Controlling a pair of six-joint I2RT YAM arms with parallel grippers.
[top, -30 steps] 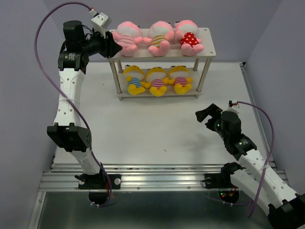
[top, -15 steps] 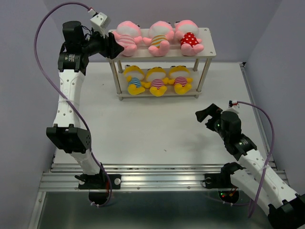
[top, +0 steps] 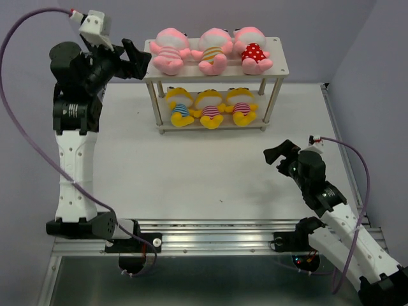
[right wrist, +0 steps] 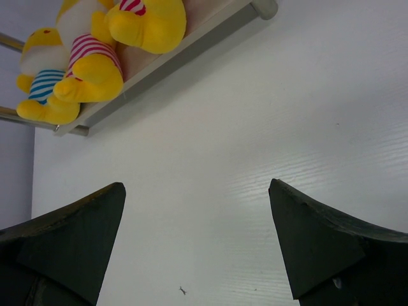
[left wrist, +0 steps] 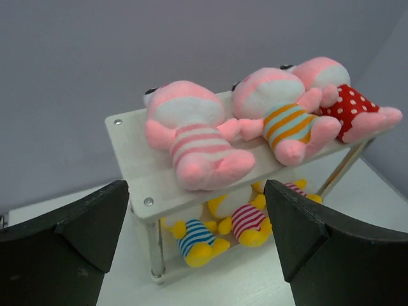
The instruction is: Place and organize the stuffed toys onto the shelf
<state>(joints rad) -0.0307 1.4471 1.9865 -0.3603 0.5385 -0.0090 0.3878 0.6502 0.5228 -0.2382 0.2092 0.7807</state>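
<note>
The shelf (top: 279, 58) stands at the back of the table. On its top board lie three pink stuffed toys: one in pink stripes (top: 169, 52), one in orange and blue stripes (top: 213, 52), one in red polka dots (top: 252, 52). Three yellow striped toys (top: 180, 109) (top: 209, 109) (top: 241, 107) lie on the lower board. My left gripper (top: 135, 58) hangs open and empty just left of the top board. In its wrist view the pink striped toy (left wrist: 197, 143) lies ahead of the spread jaws. My right gripper (top: 279, 158) is open over bare table, right of centre.
White table with grey walls behind and on both sides. A metal rail (top: 210, 233) runs along the near edge by the arm bases. The right wrist view shows the lower board's edge (right wrist: 185, 48) and yellow toys (right wrist: 92, 64) at top left.
My left gripper has opened wide and drawn back to the left, away from the pink striped toy, which stays on the top board. The right arm has barely moved.
</note>
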